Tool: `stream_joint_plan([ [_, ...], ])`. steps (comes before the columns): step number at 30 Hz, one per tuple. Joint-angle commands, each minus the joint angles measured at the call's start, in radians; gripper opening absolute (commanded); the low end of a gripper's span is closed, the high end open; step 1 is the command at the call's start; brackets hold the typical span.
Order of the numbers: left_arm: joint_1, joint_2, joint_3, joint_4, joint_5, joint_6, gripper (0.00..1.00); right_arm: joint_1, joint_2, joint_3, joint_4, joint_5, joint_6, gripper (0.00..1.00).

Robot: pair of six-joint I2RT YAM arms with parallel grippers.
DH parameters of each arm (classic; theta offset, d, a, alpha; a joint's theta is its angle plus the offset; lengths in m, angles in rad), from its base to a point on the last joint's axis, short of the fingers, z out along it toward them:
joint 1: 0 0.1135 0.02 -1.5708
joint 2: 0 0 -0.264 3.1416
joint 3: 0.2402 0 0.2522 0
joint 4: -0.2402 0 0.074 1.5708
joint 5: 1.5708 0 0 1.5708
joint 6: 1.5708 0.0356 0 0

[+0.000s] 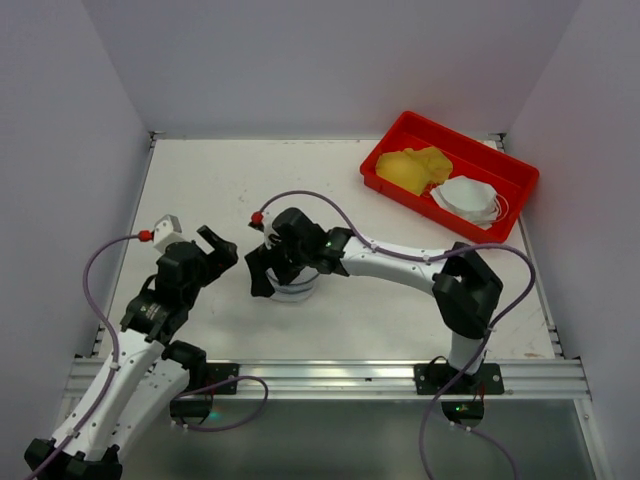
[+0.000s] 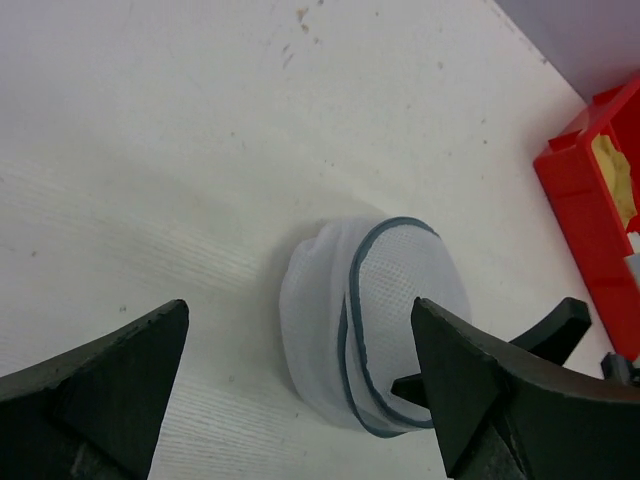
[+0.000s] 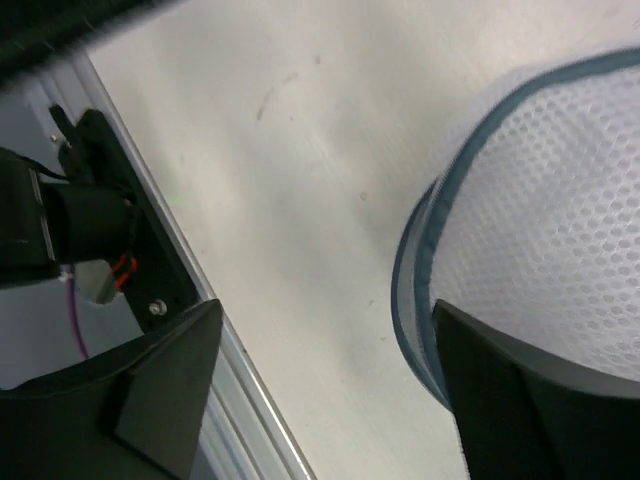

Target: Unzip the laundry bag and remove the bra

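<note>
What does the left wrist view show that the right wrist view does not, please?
Only the left wrist view shows the whole laundry bag, the red tray at the right edge with something yellow in it, and the right arm's dark finger beside the bag. Only the right wrist view shows the mesh weave close up, the metal rail at the table's edge and a purple cable beyond it. Both show the bag's grey-blue rim, the white table and open jaws.
</note>
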Motion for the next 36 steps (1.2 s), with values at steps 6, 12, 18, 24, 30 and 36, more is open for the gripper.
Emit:
stream_joint_plan([
  [6, 0.008, -0.009, 0.181, -0.104, -0.12, 0.13, 1.0, -0.029, -0.12, 0.242, -0.226, 0.296, -0.047, 0.99],
  [12, 0.008, -0.015, 0.241, -0.136, -0.146, 0.202, 1.0, -0.264, -0.339, 0.074, -0.225, 0.407, 0.026, 0.99],
  [18, 0.008, -0.068, 0.32, -0.177, -0.16, 0.296, 1.0, -0.482, -0.776, -0.172, -0.254, 0.607, 0.04, 0.99],
  [24, 0.007, -0.122, 0.451, -0.259, -0.19, 0.389, 1.0, -0.516, -1.225, -0.281, -0.347, 0.824, -0.058, 0.99],
  [30, 0.007, -0.214, 0.539, -0.273, -0.22, 0.44, 1.0, -0.514, -1.525, -0.312, -0.445, 0.817, -0.098, 0.99],
  [36, 0.007, -0.275, 0.516, -0.276, -0.217, 0.477, 1.0, -0.514, -1.699, -0.339, -0.458, 0.787, -0.138, 0.99],
])
